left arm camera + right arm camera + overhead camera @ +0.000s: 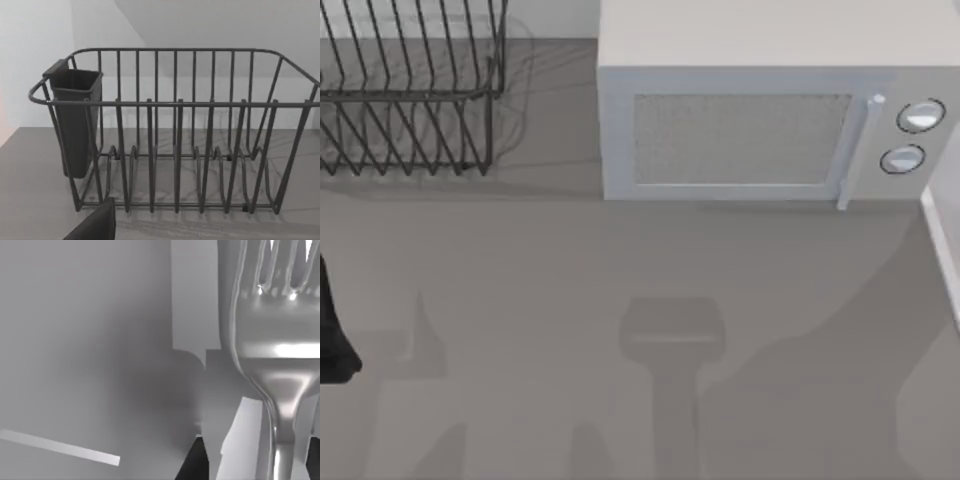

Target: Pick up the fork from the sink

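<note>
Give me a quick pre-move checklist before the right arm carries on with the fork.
1. Shiny silver metal fork close before the right wrist camera, tines away from it: ok.
2. Right jaws closed on the fork: cannot tell.
3. Fork lifted off any surface: cannot tell.
4. White box-shaped microwave door shut: ok.
5. Dark wire dish rack upright, dark utensil cup hanging on its end: ok.
6. Left arm parked at the table's left edge: ok.

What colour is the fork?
Shiny silver metal; the fork shows best in the right wrist view, close up.
</note>
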Available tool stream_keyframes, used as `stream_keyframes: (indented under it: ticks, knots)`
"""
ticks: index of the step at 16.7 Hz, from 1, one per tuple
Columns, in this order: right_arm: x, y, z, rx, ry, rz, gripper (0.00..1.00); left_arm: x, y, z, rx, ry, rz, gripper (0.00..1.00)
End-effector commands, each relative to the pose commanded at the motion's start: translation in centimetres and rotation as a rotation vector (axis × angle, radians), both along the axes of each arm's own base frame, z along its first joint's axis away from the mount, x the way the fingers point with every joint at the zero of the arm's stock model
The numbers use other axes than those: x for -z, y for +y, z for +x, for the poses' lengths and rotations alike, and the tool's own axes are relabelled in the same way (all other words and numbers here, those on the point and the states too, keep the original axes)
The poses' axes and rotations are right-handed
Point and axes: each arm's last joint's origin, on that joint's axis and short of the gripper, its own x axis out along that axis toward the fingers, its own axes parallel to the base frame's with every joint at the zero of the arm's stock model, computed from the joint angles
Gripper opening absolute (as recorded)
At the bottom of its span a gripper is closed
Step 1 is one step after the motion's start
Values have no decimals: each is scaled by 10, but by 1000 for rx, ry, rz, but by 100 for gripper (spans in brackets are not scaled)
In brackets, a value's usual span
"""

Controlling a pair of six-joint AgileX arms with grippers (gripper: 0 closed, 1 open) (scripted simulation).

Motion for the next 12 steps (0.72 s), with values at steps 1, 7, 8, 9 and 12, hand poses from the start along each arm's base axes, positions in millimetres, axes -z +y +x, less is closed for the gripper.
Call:
stream_keyframes:
  ticks: [1,7,8,9,12]
  knots:
    - [0,0,0,0,0,0,0,0,0,0,0,0,0,100]
    - [0,0,0,0,0,0,0,0,0,0,0,0,0,100]
    - [0,0,0,0,0,0,0,0,0,0,0,0,0,100]
    - [-23,0,5,9,-46,-1,0,0,0,0,0,0,0,100]
    - [-35,-1,8,9,-48,-1,0,0,0,0,0,0,0,100]
